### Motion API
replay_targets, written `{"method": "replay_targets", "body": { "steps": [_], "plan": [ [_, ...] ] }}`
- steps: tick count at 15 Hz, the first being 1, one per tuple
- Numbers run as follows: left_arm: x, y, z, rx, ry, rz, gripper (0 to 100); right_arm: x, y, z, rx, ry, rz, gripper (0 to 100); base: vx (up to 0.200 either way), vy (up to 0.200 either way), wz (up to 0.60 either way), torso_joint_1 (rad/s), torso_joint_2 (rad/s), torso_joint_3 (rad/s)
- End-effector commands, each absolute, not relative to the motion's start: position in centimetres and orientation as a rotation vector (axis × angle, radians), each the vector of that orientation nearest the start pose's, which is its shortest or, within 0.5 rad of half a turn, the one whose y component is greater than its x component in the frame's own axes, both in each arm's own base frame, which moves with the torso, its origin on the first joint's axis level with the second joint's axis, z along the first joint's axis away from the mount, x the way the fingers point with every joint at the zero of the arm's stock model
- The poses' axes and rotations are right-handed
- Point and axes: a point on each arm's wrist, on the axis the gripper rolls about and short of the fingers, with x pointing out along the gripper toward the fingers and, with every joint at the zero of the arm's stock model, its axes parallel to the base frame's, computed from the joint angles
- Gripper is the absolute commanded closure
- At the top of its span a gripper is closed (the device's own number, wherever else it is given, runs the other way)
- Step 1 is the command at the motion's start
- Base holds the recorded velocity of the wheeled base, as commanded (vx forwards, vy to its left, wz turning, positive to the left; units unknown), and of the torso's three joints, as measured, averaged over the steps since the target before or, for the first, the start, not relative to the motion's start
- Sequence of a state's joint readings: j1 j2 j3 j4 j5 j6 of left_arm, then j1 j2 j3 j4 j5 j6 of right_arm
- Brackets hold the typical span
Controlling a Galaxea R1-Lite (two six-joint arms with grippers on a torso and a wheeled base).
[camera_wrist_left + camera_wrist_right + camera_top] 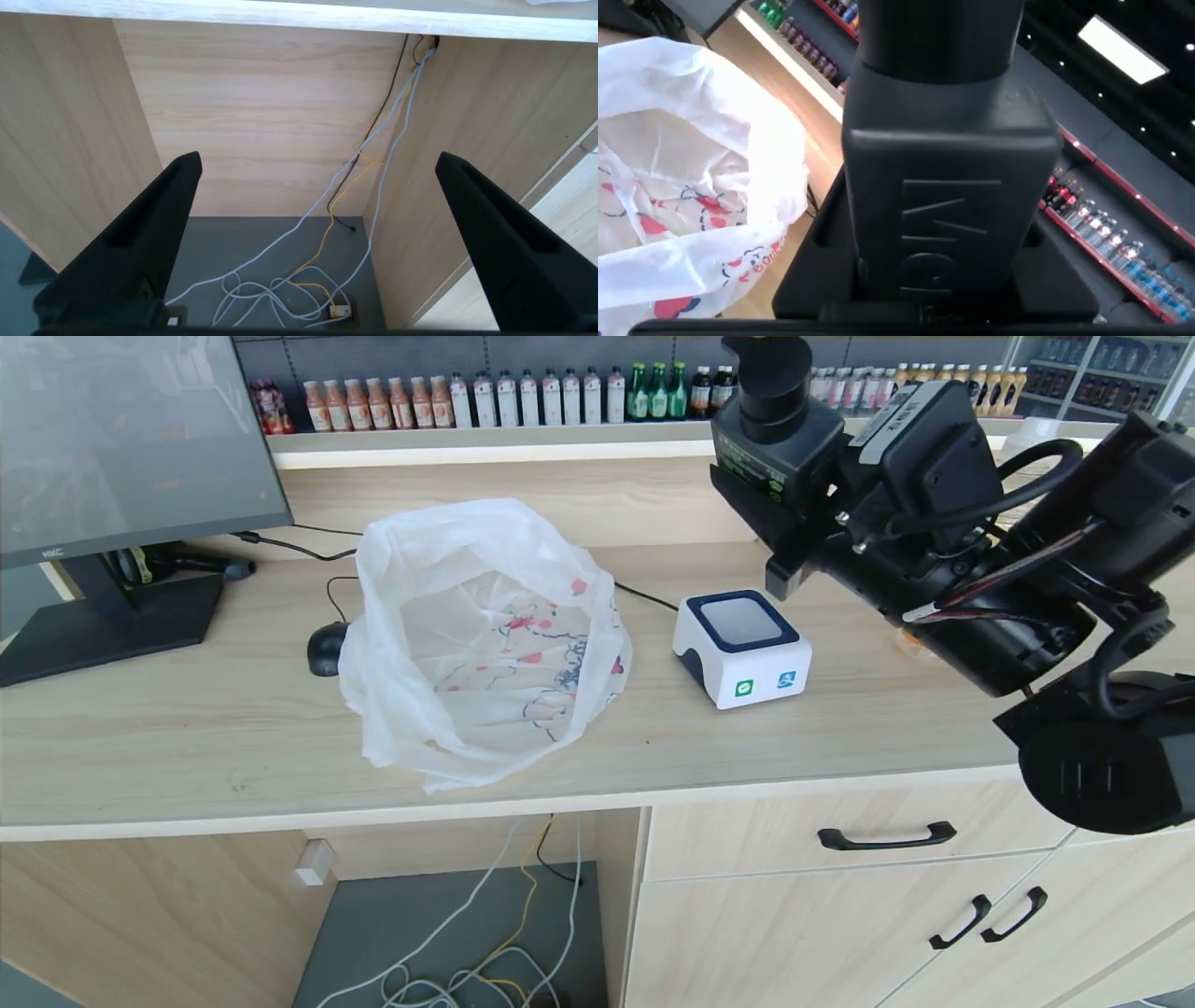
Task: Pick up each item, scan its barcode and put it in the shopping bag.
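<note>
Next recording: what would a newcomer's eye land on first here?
The right gripper holds a dark bottle raised above the counter, near the white scanner. Left of the scanner, the white shopping bag stands open at the counter's middle. The left gripper hangs open below the counter, facing loose cables.

The shopping bag [481,644] stands mid-desk [187,747]. The mouse [327,649] lies just beside its left edge, the monitor [121,439] farther left and behind. The scanner [742,647] sits right of the bag. The bottle [780,420], in the right pincer [936,280], hangs behind and above the scanner
</note>
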State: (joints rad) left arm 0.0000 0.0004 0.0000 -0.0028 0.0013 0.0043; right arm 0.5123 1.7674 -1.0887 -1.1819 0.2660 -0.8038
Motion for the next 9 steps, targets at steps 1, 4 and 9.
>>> {"method": "replay_targets", "body": {
  "steps": [1,4,9],
  "plan": [
    [-2.3,0.0,7.6,0.005,-0.003,0.002,0,30.9,15.1,28.6,-0.727,-0.768,0.525,100,0.0,0.0,0.0,0.0,0.0,0.0],
    [-2.3,0.0,7.6,0.005,-0.003,0.002,0,32.7,13.4,27.9,-0.81,-0.77,0.55,100,0.0,0.0,0.0,0.0,0.0,0.0],
    [-2.3,0.0,7.6,0.003,-0.003,0.002,0,34.8,13.8,26.1,-0.906,-0.828,0.662,100,0.0,0.0,0.0,0.0,0.0,0.0]
  ]
}}
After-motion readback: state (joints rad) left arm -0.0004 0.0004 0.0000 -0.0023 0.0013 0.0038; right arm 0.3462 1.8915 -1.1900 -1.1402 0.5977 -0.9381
